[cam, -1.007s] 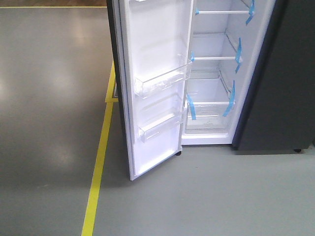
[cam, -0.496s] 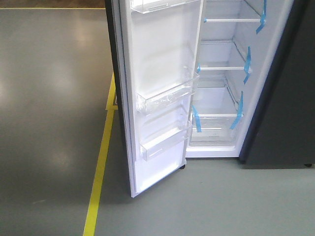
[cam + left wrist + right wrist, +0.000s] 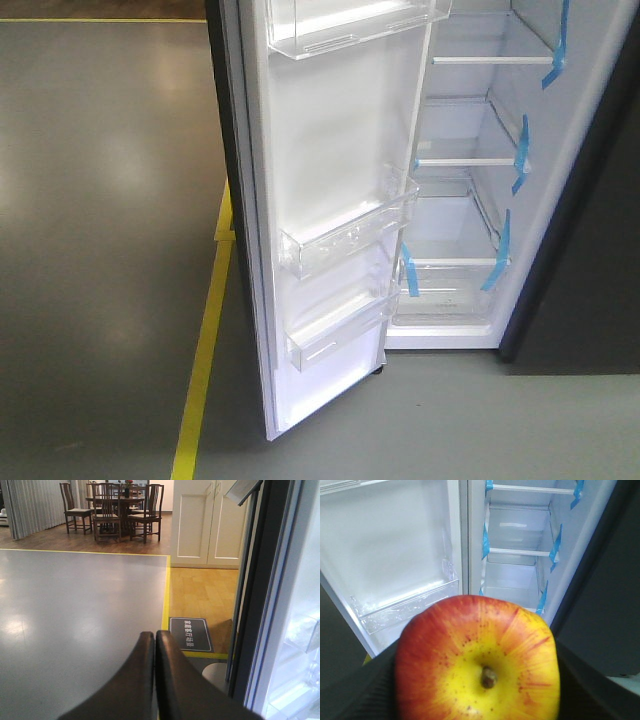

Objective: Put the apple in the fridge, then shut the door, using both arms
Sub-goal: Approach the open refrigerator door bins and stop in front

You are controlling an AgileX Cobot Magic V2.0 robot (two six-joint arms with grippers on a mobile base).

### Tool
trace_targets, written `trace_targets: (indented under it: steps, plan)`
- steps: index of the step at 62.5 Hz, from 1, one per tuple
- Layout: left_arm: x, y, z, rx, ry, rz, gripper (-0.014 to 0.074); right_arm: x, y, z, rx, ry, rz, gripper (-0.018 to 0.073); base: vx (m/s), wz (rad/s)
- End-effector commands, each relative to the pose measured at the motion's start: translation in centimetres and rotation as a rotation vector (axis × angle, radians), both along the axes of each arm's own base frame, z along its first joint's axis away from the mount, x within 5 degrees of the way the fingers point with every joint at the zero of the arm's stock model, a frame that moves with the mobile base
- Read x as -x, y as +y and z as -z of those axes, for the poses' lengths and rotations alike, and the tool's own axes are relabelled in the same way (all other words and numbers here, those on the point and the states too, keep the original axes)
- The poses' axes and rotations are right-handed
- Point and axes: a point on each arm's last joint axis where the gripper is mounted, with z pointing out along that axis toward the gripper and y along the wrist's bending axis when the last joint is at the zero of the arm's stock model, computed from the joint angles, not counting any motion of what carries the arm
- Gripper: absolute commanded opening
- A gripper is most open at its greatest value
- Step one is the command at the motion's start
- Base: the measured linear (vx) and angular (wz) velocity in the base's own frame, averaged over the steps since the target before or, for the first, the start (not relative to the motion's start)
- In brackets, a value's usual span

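The apple [image 3: 477,660] was gripped by the right fingers [image 3: 365,695], stem end turned to the camera, before the fridge [image 3: 455,225], its door [image 3: 330,150] open. The left fingers [image 3: 135,680] were pressed shut, empty. White characters on a floor sign [image 3: 190,634] could not be read.

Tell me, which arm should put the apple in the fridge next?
Right. The right gripper holds the apple and faces the open fridge. The left gripper is shut, empty, beside the door at its outer edge, facing bare floor.

I am facing the grey floor [image 3: 100,250], where the fridge [image 3: 450,230] is standing with its door [image 3: 330,170] hanging open beside a yellow line [image 3: 205,340] lying along it.
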Motion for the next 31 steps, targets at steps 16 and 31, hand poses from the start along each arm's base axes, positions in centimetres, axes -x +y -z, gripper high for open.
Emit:
trace_targets:
  steps: [16, 31]
  plan:
    - [-0.04, -0.13, 0.27, 0.001, -0.054, 0.015, -0.0006, 0.60, 0.00, -1.94, 0.007, -0.125, 0.009, 0.0023, 0.19, -0.03]
    - [-0.04, -0.13, 0.27, 0.001, -0.054, 0.015, -0.0006, 0.60, 0.00, -1.94, 0.007, -0.125, 0.009, 0.0023, 0.18, -0.06]
